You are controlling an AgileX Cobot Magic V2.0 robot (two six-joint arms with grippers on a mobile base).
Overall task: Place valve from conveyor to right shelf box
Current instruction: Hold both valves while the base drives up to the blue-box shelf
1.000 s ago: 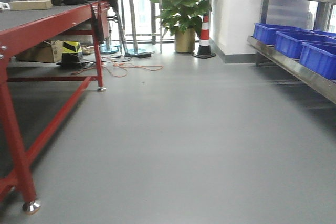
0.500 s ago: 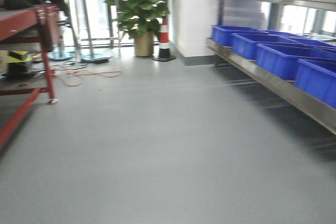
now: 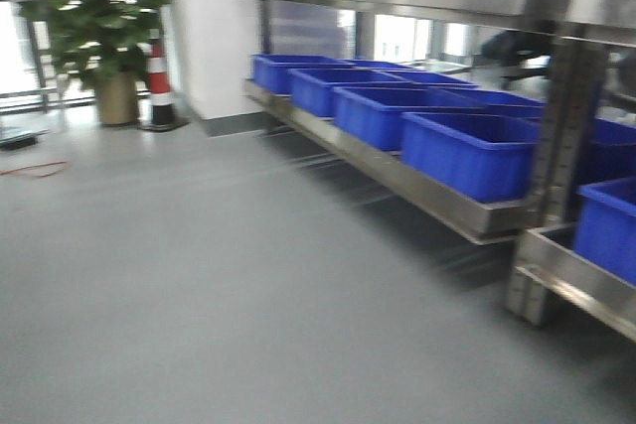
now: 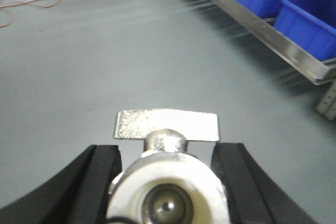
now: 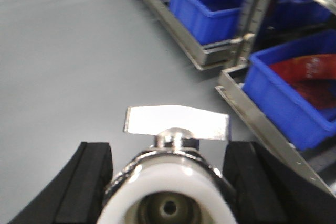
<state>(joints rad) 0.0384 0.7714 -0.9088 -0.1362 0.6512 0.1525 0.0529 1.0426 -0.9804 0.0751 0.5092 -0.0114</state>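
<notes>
My left gripper (image 4: 168, 156) is shut on a metal valve (image 4: 166, 124) with a white ring and a flat silver handle. My right gripper (image 5: 167, 157) is shut on a second such valve (image 5: 177, 121). Both are held above the grey floor. The steel shelf (image 3: 437, 204) runs along the right with a row of blue boxes (image 3: 467, 151). It also shows in the left wrist view (image 4: 294, 51) and the right wrist view (image 5: 184, 38). A blue box (image 5: 294, 98) holding something red sits nearest my right gripper. The conveyor is out of view. Neither gripper shows in the front view.
A shelf upright post (image 3: 552, 146) stands at the right, with a lower shelf section (image 3: 576, 290) beyond it. A potted plant (image 3: 99, 17) and a red-white cone (image 3: 159, 86) stand at the far left by a white wall. An orange cable (image 3: 30, 168) lies on the floor.
The front view has swung right. The red table has left the view at the left, and the shelf with blue boxes has come closer and fills the right side.
</notes>
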